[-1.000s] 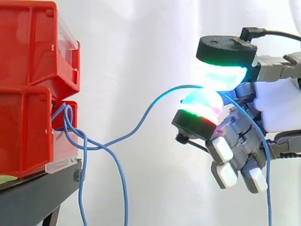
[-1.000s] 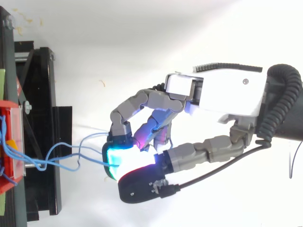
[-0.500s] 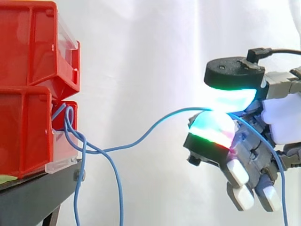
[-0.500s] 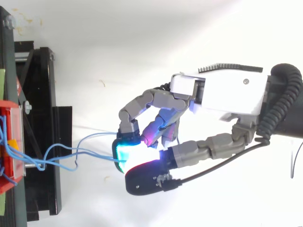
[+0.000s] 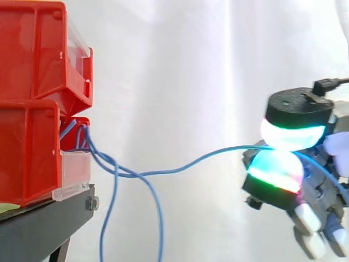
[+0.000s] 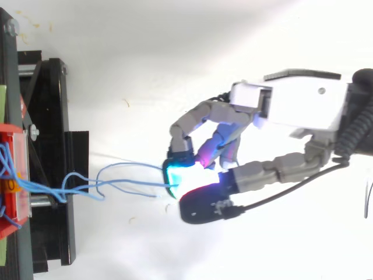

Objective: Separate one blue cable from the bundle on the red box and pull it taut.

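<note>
so the red bins (image 5: pixel 32 98) stacked on the black stand (image 5: pixel 38 224) take up the left edge of the side view. the hand (image 6: pixel 297 108) is over at the right, glowing pads pinched on one blue cable (image 5: pixel 207 158). it runs across mid-frame with a slight sag back to the bundle (image 5: pixel 83 135) at the lower bin's front, other strands dangling
</note>
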Tool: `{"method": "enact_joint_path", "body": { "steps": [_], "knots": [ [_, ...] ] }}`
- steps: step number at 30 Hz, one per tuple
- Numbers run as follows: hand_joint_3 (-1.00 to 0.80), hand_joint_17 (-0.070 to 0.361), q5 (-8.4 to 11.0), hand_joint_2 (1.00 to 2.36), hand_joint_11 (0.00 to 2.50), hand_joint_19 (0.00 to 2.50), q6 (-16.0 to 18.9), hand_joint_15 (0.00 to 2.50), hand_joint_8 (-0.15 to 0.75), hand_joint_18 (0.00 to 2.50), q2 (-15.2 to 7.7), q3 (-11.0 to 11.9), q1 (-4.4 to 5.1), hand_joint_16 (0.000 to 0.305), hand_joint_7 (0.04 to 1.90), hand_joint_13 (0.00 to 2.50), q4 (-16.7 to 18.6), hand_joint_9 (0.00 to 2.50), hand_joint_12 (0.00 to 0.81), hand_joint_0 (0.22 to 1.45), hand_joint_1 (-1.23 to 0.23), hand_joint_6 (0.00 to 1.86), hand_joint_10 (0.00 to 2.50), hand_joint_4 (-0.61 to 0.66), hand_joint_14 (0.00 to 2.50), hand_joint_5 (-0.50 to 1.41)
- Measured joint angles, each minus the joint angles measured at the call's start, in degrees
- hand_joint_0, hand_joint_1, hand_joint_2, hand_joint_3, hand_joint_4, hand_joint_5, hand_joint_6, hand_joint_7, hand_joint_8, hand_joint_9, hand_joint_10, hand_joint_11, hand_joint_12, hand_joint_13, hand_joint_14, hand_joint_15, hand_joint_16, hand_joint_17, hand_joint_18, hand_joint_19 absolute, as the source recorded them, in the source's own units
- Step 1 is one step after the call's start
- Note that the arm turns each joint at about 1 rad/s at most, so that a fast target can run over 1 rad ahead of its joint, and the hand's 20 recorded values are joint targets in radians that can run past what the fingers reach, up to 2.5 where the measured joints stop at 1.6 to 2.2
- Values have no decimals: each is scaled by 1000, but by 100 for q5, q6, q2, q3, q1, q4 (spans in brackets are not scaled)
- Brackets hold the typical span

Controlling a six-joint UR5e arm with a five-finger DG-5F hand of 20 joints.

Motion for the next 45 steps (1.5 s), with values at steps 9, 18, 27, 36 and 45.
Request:
{"method": "enact_joint_path", "body": {
  "steps": [9,18,27,36,45],
  "knots": [
    [114,126,438,1002,610,418,150,443,426,1081,527,-878,27,56,1192,973,964,1049,438,625,-805,904,9,-33,13,-125],
    [116,126,460,1002,617,427,175,445,425,1077,547,-922,41,56,1184,970,1253,1057,438,625,-804,905,12,-31,12,-126],
    [108,128,461,1015,628,415,170,439,426,1062,547,-927,35,57,1166,954,1289,1064,441,616,-796,908,12,-27,10,-125],
    [50,131,451,1172,651,411,170,453,423,1081,547,-927,35,58,1122,999,1287,1123,444,569,-793,913,10,-33,12,-119],
    [35,128,463,1220,658,401,170,464,425,1085,545,-927,35,57,1121,1031,1287,1143,433,556,-805,909,11,-29,12,-114]
  ]
}}
